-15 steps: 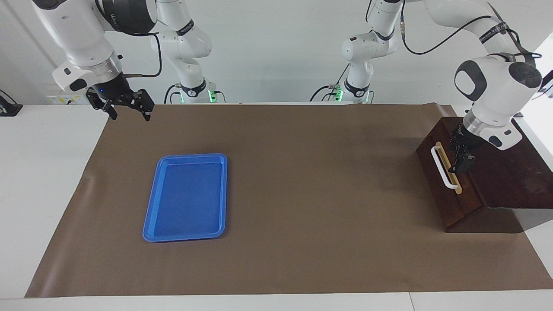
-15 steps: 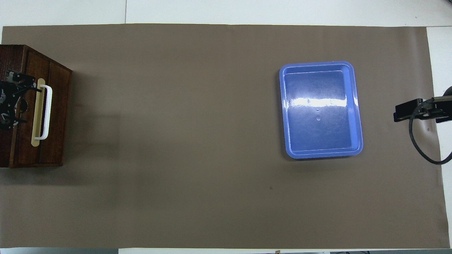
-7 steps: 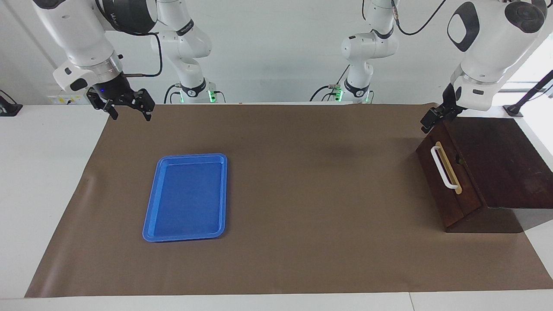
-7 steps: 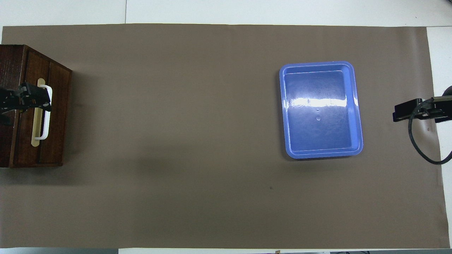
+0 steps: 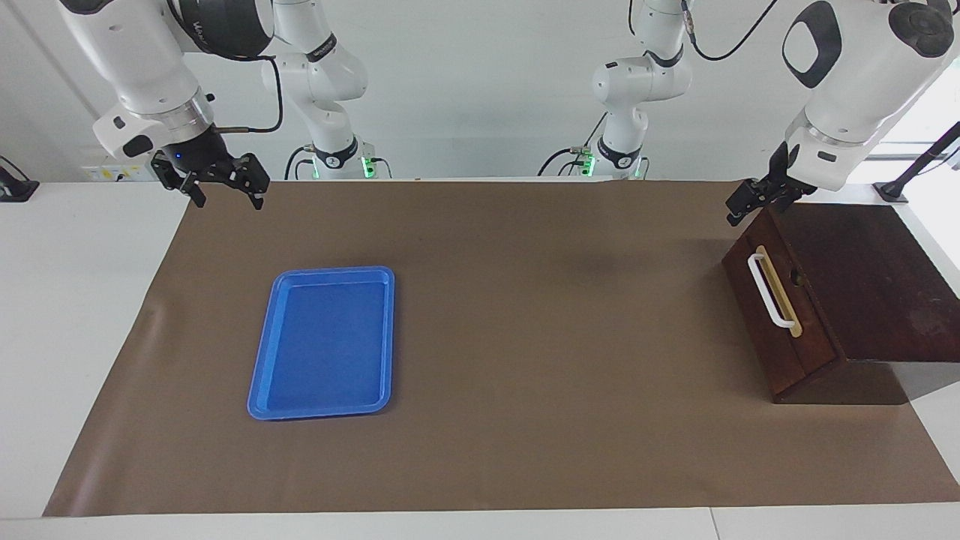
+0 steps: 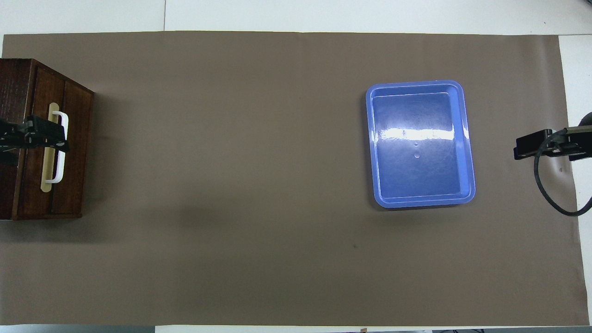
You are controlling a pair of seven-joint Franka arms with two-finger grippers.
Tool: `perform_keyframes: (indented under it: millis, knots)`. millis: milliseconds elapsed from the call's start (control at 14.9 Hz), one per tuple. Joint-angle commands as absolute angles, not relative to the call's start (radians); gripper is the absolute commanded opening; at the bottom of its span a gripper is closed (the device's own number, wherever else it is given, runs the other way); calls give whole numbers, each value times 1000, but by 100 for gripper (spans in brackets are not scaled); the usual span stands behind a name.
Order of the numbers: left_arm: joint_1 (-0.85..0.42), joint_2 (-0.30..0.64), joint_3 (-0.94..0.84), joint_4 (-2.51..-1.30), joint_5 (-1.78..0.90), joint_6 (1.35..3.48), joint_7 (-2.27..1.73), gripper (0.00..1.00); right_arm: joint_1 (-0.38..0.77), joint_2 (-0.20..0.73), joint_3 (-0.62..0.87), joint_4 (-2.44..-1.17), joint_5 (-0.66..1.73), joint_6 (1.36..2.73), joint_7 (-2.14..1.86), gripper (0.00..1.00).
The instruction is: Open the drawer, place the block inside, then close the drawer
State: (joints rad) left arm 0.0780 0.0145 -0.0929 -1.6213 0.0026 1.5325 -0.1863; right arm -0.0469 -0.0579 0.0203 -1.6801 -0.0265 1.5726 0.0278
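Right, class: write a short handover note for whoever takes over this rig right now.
Left pincer: in the air over the box's drawer front, holding nothing.
Right pincer: open, waiting over the mat's edge at the right arm's end.
Drawer: shut, white handle untouched.
Block: not visible; the blue tray is empty.
Done: apparently everything, if the block is inside.
Left: confirm that.

A dark wooden box [image 6: 14,138] sits at the frame's left edge, its drawer [image 6: 69,148] shut, 1 white bar handle [image 6: 60,152] on it. The left gripper [image 6: 44,136] overlaps that handle. A blue tray [image 6: 468,152] lies right of centre; the right gripper [image 6: 532,145] shows at the right edge.
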Motion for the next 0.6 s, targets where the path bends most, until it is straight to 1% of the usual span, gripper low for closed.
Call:
perform_keyframes:
  millis: [0, 268, 469, 536]
  knots:
    - [91, 5, -92, -1621, -15, 1502, -118, 100, -60, -69, 31, -1686, -14, 1571, 32, 100]
    - [71, -2, -94, -1618, 35, 1476, -45, 100, -60, -69, 31, -1686, -14, 1571, 32, 100]
    - [46, 3, -89, -1591, 29, 1476, -40, 100, -60, -69, 31, -1686, -14, 1572, 32, 100]
    - [41, -1, -89, -1598, 29, 1486, -40, 100, -60, -69, 31, -1686, -14, 1571, 32, 100]
